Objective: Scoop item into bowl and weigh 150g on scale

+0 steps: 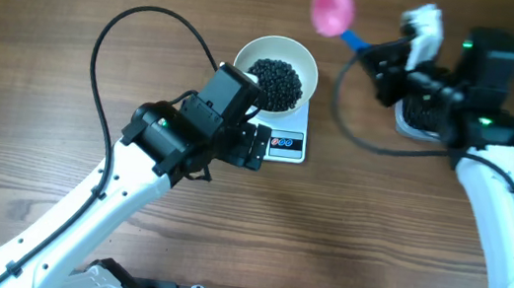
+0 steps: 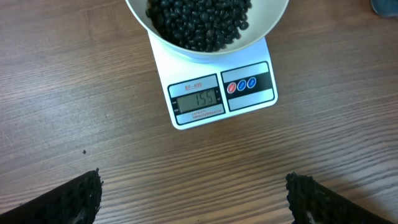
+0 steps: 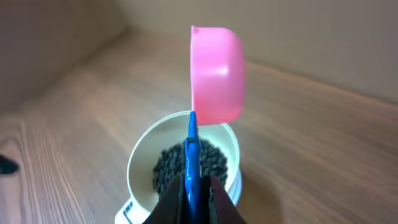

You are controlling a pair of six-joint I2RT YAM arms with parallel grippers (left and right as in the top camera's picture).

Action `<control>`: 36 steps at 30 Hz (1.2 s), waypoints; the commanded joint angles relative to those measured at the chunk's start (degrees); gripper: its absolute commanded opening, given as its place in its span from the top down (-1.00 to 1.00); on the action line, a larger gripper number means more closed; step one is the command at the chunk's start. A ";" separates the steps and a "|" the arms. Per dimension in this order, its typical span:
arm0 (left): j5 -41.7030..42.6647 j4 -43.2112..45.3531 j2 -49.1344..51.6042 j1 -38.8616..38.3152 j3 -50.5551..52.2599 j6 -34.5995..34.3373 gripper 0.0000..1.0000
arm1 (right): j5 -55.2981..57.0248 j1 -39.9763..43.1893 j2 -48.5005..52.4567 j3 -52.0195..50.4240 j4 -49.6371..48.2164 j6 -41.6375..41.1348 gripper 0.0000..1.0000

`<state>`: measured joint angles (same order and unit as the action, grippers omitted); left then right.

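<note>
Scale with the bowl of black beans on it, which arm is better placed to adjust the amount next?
Right. The right claw is shut on the pink scoop by its blue handle, near the bowl. The left claw is open and empty, facing the scale, which seems to read 155.

We find the round white bowl point(image 1: 280, 46) open from above. The left gripper point(image 2: 194, 199), jaws wide, crowds the small white square scale point(image 1: 294, 124) at its front-left. A pink plastic scoop point(image 1: 331, 12) hangs just off the bowl's far-right rim. Bare wooden table point(image 1: 374, 239) lies right of the scale.
</note>
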<state>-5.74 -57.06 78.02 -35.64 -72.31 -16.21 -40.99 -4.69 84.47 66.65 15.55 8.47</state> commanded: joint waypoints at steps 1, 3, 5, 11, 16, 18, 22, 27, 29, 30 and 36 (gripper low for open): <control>0.09 0.00 0.07 -0.26 -0.87 -0.55 -1.00 | 5.31 -5.55 3.85 0.35 1.46 6.56 0.91; 0.09 0.00 0.07 -0.26 -0.87 -0.55 -1.00 | 5.86 -8.15 5.51 0.35 1.84 6.58 0.91; 0.09 0.00 0.07 -0.26 -0.87 -0.55 -1.00 | 8.07 -10.56 7.08 0.35 3.50 6.62 0.91; 0.09 0.00 0.07 -0.26 -0.87 -0.55 -1.00 | 19.61 -12.55 8.98 0.35 3.19 11.26 0.92; 0.09 0.00 0.07 -0.26 -0.87 -0.55 -1.00 | 19.56 -12.55 12.31 0.35 2.82 11.04 0.91; 0.09 0.00 0.07 -0.26 -0.87 -0.55 -1.00 | 19.56 -12.55 12.94 0.35 2.21 11.02 0.91; 0.09 0.00 0.07 -0.26 -0.87 -0.55 -1.00 | 19.50 -12.57 12.96 0.35 2.47 10.82 0.91; 0.09 0.00 0.07 -0.26 -0.87 -0.55 -1.00 | 18.21 -12.87 12.96 0.35 6.67 10.86 0.91; 0.09 -0.02 0.07 -0.26 -0.87 -0.55 -1.00 | 18.14 -13.16 12.96 0.35 6.80 10.84 0.91; 0.09 0.00 0.07 -0.26 -0.87 -0.55 -1.00 | 16.59 -13.38 12.96 0.35 6.80 10.82 0.92; 0.09 0.00 0.07 -0.26 -0.87 -0.55 -1.00 | 11.93 -13.40 12.94 0.35 3.19 -4.46 0.92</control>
<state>-5.74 -57.04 78.02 -35.64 -72.31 -16.21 -26.61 -17.67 97.08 66.65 19.53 11.81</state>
